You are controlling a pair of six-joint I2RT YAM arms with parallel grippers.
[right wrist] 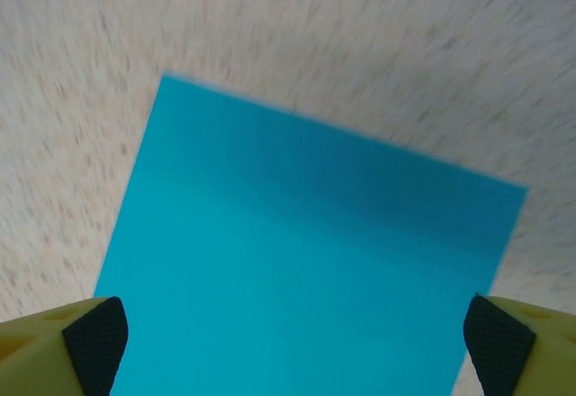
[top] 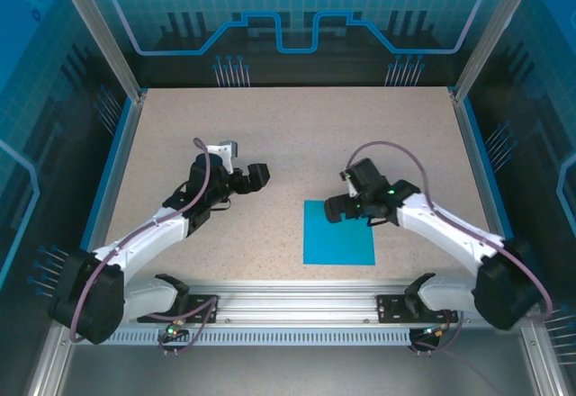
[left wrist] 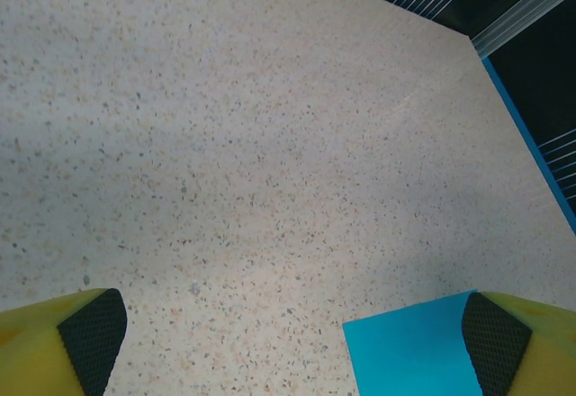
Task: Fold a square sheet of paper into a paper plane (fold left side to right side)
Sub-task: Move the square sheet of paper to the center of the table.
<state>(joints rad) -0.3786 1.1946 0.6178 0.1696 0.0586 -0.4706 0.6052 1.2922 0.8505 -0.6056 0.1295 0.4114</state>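
Jaws on both arms are wide apart and hold nothing.

From the top, we see the paper (top: 337, 234) lying flat on the table (top: 270, 126). It is close to the near edge and right of the middle. Our right jaws hang over its far edge. Our left jaws are well apart from it, off to the left.

In the left wrist view, one corner of the paper (left wrist: 409, 355) peeks in beside the right pad (left wrist: 493, 349).

In the right wrist view, the paper (right wrist: 306, 261) lies below, between the two black pads (right wrist: 94, 342). The table looks blurry.

We think the paper is very light, thin and floppy. It may slide or crumple. We would pinch it gently at its left edge, near a corner.
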